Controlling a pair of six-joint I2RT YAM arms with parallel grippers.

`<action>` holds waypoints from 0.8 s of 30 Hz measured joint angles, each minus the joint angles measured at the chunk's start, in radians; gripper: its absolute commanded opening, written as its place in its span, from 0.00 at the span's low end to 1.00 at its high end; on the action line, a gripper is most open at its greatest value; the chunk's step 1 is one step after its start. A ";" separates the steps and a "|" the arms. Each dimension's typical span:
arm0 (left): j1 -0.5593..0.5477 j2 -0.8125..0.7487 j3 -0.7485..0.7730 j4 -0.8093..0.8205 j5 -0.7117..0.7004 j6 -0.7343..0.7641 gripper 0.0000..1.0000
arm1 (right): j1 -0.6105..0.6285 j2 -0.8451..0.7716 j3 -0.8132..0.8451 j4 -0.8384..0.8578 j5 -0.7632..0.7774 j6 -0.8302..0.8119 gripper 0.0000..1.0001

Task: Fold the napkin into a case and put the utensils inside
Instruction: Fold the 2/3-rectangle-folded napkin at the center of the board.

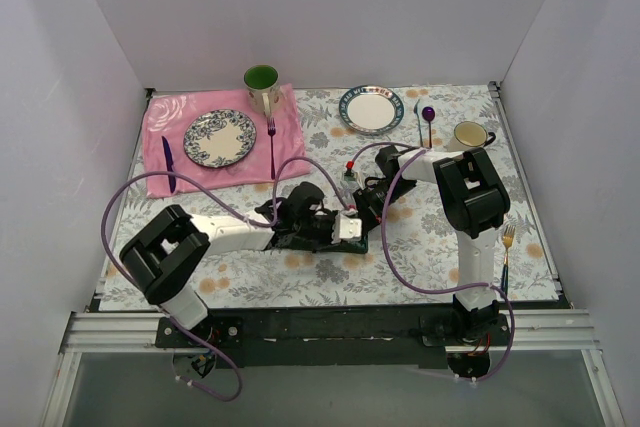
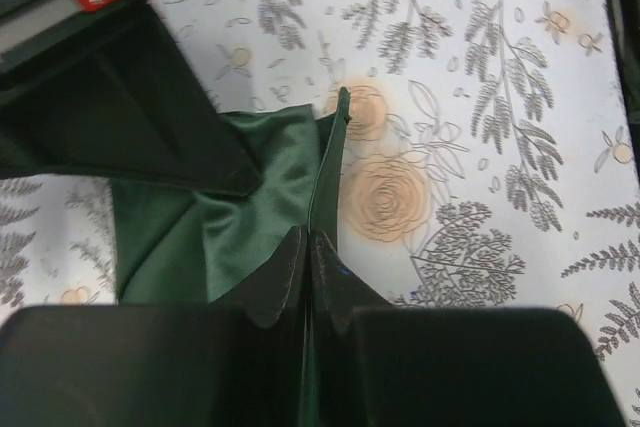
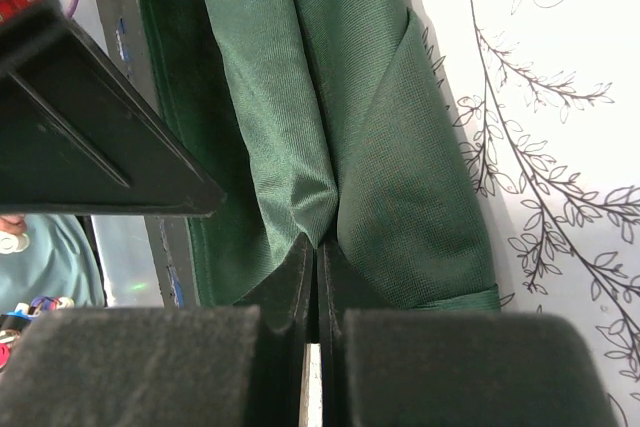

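- Left wrist view: the left gripper [image 2: 308, 247] has its jaws pressed together on an edge of the dark green napkin [image 2: 255, 212]. The pinched edge stands up from between the fingertips as a thin ridge running away from the camera.
- Same view: the rest of the napkin lies rumpled to the left of that ridge on the floral tablecloth [image 2: 470, 147]. A black finger of the other arm covers its upper left part.
- Right wrist view: the right gripper [image 3: 317, 252] also has its jaws pressed together, pinching a gather of the napkin where two folds meet. The fabric fans away from the fingertips, and a folded flap on the right lies flat on the tablecloth.
- Top external view: both grippers meet near mid-table, close together. The napkin is almost wholly hidden beneath them, with only a dark sliver showing at their near side.
- A gold fork [image 1: 507, 242] with a dark handle lies at the table's right edge, just beside the right arm and well apart from the napkin.
- Far left: a pink cloth [image 1: 160, 117] carries a patterned plate [image 1: 219, 138], a purplish fork [image 1: 271, 147] and a blue knife [image 1: 168, 162]. A green mug [image 1: 262, 87] stands at its far edge.
- Far right: a blue-rimmed plate [image 1: 371, 109], a purple spoon [image 1: 428, 119] and a cream mug [image 1: 468, 135].
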 measured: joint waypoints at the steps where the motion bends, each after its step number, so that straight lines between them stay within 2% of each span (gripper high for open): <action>1: 0.010 0.000 0.006 -0.002 0.005 -0.012 0.00 | 0.000 0.000 0.000 0.000 0.000 0.000 0.01; 8: 0.101 0.066 0.125 -0.035 0.065 -0.112 0.00 | 0.000 0.000 0.000 -0.001 -0.004 -0.008 0.01; 13: 0.146 0.135 0.152 -0.059 0.117 -0.166 0.00 | 0.000 -0.001 0.000 -0.002 -0.010 -0.008 0.03; 16: 0.164 0.158 0.152 -0.080 0.138 -0.191 0.00 | 0.000 -0.001 0.000 -0.005 -0.010 -0.008 0.08; 20: 0.174 0.177 0.152 -0.085 0.156 -0.212 0.00 | 0.000 -0.001 0.006 -0.019 -0.010 -0.003 0.23; 24: 0.180 0.183 0.152 -0.085 0.164 -0.224 0.00 | -0.002 -0.008 0.021 -0.031 -0.010 0.011 0.33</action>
